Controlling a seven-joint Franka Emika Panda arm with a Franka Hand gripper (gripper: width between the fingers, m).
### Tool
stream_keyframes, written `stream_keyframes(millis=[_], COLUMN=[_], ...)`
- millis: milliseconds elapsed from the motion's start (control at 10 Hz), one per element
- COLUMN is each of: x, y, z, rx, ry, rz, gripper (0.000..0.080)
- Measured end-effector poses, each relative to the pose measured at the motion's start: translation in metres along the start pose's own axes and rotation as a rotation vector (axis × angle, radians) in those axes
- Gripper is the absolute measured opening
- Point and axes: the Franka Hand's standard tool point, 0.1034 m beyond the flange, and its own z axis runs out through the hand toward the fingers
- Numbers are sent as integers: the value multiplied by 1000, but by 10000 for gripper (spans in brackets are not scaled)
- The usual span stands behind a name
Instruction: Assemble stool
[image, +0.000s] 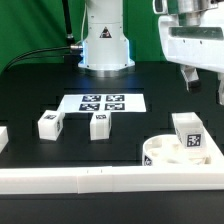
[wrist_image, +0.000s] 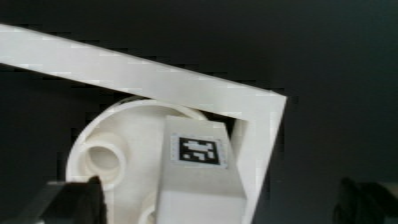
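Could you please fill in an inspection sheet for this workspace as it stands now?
Surface: black table, marker board lying on it.
Job's things: seat disc in the rail corner with one leg on it; two legs loose near the marker board.
Clutter: nothing seen.
Grippers: pincer open, empty, high above the seat disc.
Cables: black cable running to the robot base.
Surroundings: white border rail, green backdrop.

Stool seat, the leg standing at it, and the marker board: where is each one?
Seat disc (image: 163, 150), exterior view, on its white rim.
Leg at the seat (image: 186, 125), exterior view, on its plain upper part.
Marker board (image: 100, 102), exterior view, at its middle.
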Motion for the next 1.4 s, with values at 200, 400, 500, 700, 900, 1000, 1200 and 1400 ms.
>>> stream_keyframes(millis=[200,400,500,700,900,1000,1200,1400], x=[0,1,0,10,17,17,18,12], y=[0,1,7,8,9,9,10,1], z=[0,0,-1,-3,-3,-2,-2,0], rx=[0,-6,-43,-44,-40,-40,-43,-88], ry=[1,1,-11,-19,-14,-16,-20,-22], rz=[-146,-333,-508,-812,-914,-1008,-1167,-1438], gripper=[649,649,649,649,649,649,649,649])
